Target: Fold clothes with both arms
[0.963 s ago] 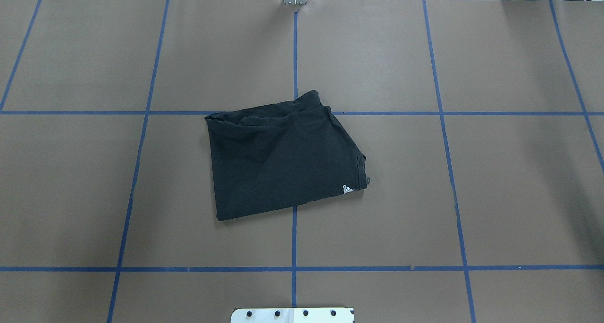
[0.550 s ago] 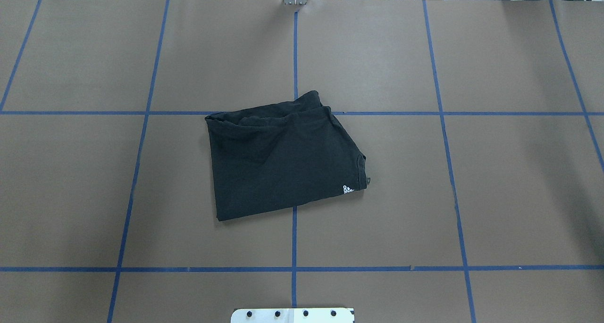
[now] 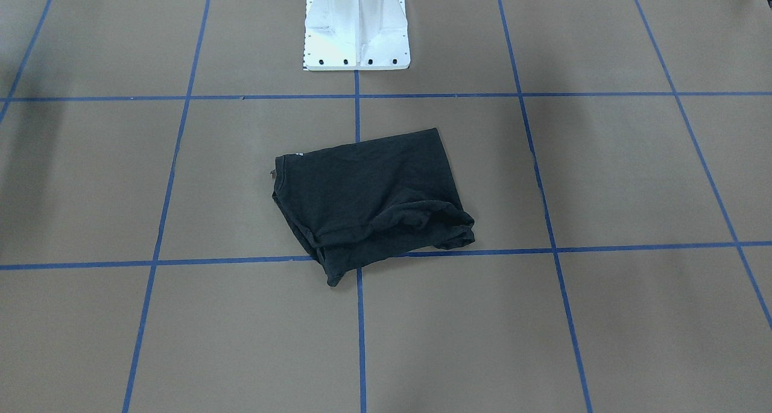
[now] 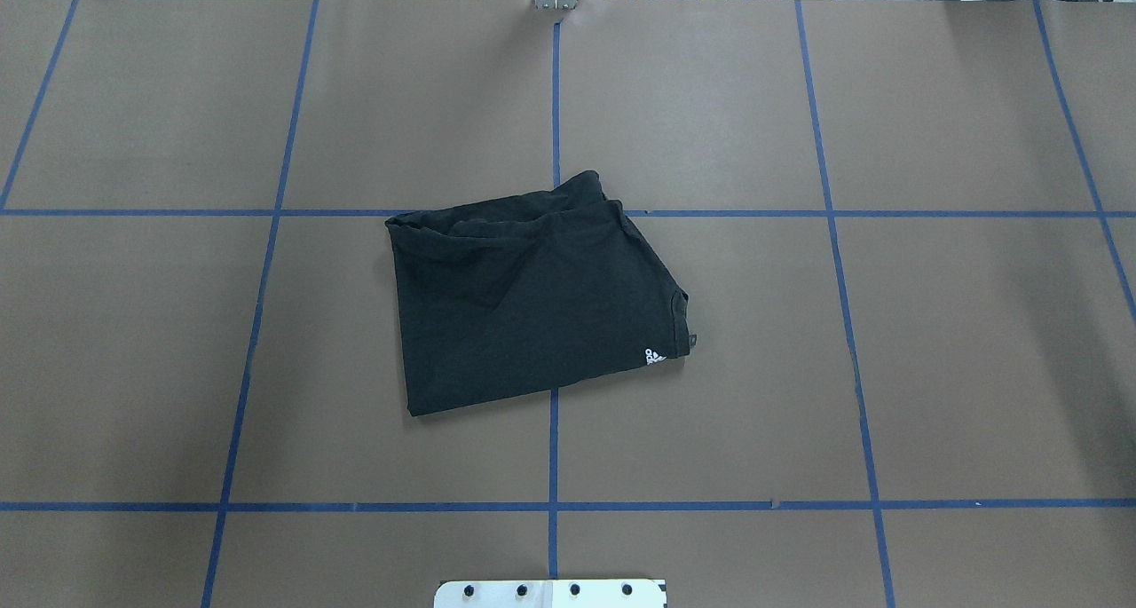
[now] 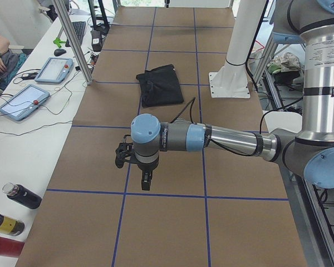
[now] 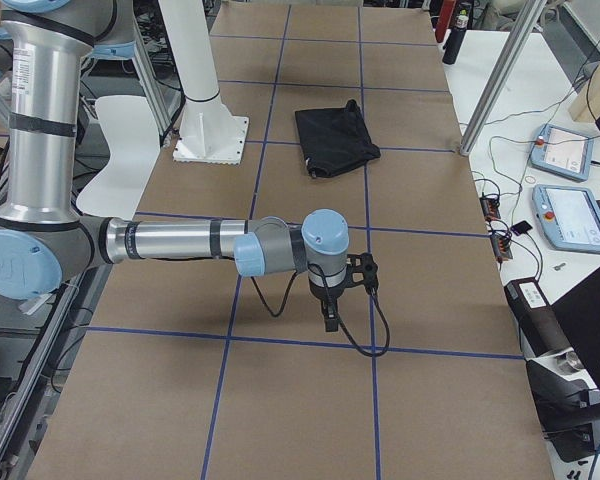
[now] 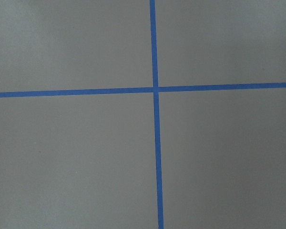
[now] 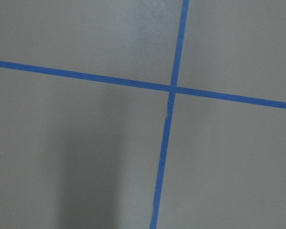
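Our folded T-shirt [image 4: 532,306] lies mid-way along the table [image 4: 976,368], between left gripper [image 5: 146,179] and right gripper [image 6: 330,318], each well apart toward its own end; neither seems nearer. We cannot tell whether they are open or closed.

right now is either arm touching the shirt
No, the overhead view shows the black T-shirt lying folded and alone on the brown table, with nothing touching it.

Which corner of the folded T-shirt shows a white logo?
The near corner on the robot's right: the white logo sits there; the other corners of the T-shirt are plain black.
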### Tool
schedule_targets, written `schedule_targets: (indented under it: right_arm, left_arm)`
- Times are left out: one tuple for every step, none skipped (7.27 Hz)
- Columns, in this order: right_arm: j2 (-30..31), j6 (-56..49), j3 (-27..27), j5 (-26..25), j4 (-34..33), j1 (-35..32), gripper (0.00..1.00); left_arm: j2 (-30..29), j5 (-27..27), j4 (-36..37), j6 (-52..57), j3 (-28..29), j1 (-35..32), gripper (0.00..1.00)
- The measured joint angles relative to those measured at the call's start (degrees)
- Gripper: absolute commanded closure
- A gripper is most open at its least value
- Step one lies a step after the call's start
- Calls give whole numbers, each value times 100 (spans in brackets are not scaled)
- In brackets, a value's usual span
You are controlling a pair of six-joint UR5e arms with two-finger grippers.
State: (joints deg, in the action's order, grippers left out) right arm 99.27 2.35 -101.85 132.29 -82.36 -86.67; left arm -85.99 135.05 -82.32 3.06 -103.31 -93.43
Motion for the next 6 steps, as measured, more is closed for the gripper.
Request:
schedule_targets:
  right_arm:
    - [148, -19, -79, -3, 6, -110, 0]
    - [229, -27, -191, -3, -39, -184, 0]
    - [265, -33, -368, -2, -190, -252, 0]
    - [330, -42, -526, -18, -336, -286, 0]
    - [429, -49, -602, -36, -381, -294, 0]
    - [482, -47, -632, -27, -389, -294, 0]
  left_arm:
    - [-1, -3, 1, 9, -3, 4, 0]
    - [-1, -5, -3, 24, -17, 7, 0]
    - [-3, -5, -5, 30, -26, 8, 0]
    - [-4, -1, -2, 30, -48, 9, 0]
    - [-5, 8, -4, 31, -61, 9, 0]
    - [-5, 16, -6, 34, -69, 9, 0]
